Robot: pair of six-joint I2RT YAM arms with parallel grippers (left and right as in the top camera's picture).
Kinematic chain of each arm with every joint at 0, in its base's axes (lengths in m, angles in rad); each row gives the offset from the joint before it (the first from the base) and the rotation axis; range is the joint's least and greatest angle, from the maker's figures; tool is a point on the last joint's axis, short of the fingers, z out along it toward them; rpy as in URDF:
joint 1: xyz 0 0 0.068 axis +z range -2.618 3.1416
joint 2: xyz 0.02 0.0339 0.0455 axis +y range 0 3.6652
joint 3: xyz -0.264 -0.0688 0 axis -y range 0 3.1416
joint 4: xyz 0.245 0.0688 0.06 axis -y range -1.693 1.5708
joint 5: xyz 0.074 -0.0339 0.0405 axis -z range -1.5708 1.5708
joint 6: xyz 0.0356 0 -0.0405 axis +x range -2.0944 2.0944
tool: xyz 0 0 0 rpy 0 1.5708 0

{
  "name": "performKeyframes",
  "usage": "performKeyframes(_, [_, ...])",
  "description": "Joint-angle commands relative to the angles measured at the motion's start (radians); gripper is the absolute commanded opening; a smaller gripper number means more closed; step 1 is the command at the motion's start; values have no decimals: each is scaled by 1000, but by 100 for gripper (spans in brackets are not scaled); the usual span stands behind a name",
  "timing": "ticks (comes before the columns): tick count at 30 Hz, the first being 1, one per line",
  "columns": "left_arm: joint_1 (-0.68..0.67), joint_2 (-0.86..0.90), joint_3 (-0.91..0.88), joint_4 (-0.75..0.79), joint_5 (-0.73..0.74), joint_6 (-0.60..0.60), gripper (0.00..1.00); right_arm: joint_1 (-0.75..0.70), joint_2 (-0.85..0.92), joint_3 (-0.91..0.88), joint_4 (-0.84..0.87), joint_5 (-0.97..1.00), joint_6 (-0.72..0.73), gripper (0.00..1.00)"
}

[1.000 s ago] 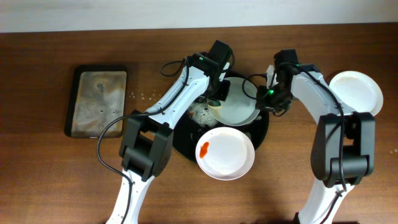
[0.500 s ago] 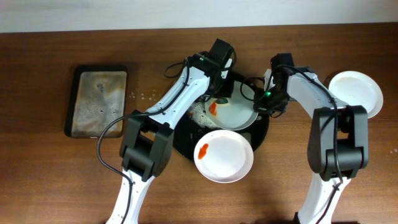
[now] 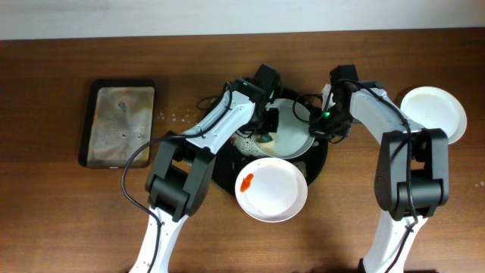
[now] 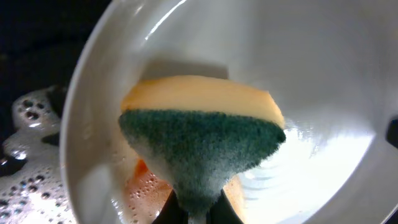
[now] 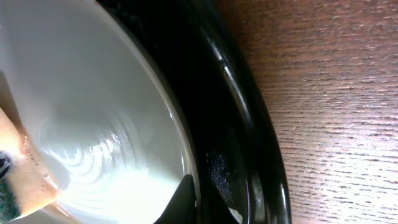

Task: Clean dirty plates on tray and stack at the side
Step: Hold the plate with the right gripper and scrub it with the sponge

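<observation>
Both shut. Just now the right gripper point(image 3: 323, 126) pinched the plate point(image 3: 294, 135) at the tray's right edge. The left gripper point(image 3: 266, 126), clamping the sponge point(image 4: 202, 146), now scrubs its smear point(image 4: 141, 169).

The right claw point(image 5: 189, 202) pinched the rim of a wet white plate point(image 5: 93, 112), whose inside showed swirled water streaks. A foamy yellow sponge point(image 5: 22, 180) touched the plate at lower left. The glossy black tray point(image 5: 242, 124) curved alongside, with the brown wooden worktop point(image 5: 336, 112) beyond.
</observation>
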Motion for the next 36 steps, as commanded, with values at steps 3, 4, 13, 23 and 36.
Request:
performKeyframes(3, [-3, -1, -37, -90, -246, -8, 0, 8, 3, -9, -7, 24, 8, 4])
performKeyframes(4, [-2, -1, -37, -93, -282, -4, 0, 8, 3, -9, -10, 39, 9, 4])
performKeyframes(13, [-2, -1, 31, -120, -402, 45, 0, 8, 3, -9, -12, 39, 9, 4])
performKeyframes(23, [-2, -1, 217, -206, -457, 87, 0, 8, 3, -9, -16, 40, 13, 4])
performKeyframes(36, [-2, -1, 219, -218, -165, 43, 0, 10, 2, -9, -23, 39, 12, 4])
